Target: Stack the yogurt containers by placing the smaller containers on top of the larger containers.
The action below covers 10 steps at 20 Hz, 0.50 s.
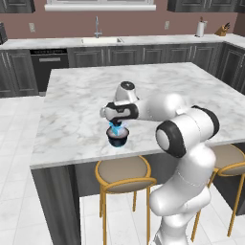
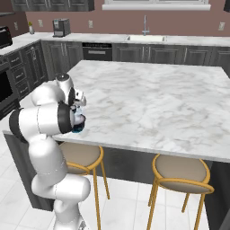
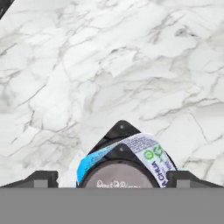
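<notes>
The wide dark yogurt cup [image 1: 117, 139] stands upright on the marble surface [image 1: 158, 91], close to its near edge and above a bar stool [image 1: 123, 174]. The translucent light-blue cup [image 1: 116, 128] sits on top of it, tilted rather than level as far as I can tell. In my hand view the blue cup [image 3: 151, 155] shows a printed white and green label and is partly covered by a round pinkish-grey lid [image 3: 118, 177] with faint writing on it; a dark angular shape pokes up just behind them, and I cannot tell what it is. What is inside either cup is hidden.

My claw [image 1: 116, 125] hangs directly over the stack, fingers spread wide, one dark fingertip [image 3: 41, 178] on each side of the cups and apart from them, so I am grasping nothing.

The surface is a large white island top with grey veining. From the right base view my own arm covers most of the stack, with a sliver of blue [image 2: 79, 128] peeking out at the island's near left corner. One more stool stands along the near side. Beyond are dark cabinets, a sink with faucet [image 1: 97, 29], a dishwasher [image 1: 49, 64], a coffee machine [image 2: 60, 27] and a reddish-brown wall.
</notes>
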Available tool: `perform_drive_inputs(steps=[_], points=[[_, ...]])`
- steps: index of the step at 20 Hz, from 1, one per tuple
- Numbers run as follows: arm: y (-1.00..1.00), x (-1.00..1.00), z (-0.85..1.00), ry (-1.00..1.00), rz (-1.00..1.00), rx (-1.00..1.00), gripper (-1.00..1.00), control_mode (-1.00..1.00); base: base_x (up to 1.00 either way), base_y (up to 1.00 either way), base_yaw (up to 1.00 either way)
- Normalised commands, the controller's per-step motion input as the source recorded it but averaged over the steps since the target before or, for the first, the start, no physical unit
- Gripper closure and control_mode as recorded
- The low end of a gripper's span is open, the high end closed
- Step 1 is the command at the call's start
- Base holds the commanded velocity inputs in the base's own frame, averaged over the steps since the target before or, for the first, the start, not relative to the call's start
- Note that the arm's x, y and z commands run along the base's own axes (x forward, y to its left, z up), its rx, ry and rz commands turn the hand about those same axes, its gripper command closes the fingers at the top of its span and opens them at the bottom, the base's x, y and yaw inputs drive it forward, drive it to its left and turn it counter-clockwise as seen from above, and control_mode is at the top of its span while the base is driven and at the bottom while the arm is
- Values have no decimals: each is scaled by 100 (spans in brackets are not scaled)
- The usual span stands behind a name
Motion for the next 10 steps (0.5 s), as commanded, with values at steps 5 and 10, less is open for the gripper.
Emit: perform_drive_inputs(steps=[5, 10], points=[[-21, -24, 39, 0, 0, 7, -100, -100, 0, 0, 0], [-36, -29, 43, 0, 0, 8, -100, -100, 0, 0, 0]])
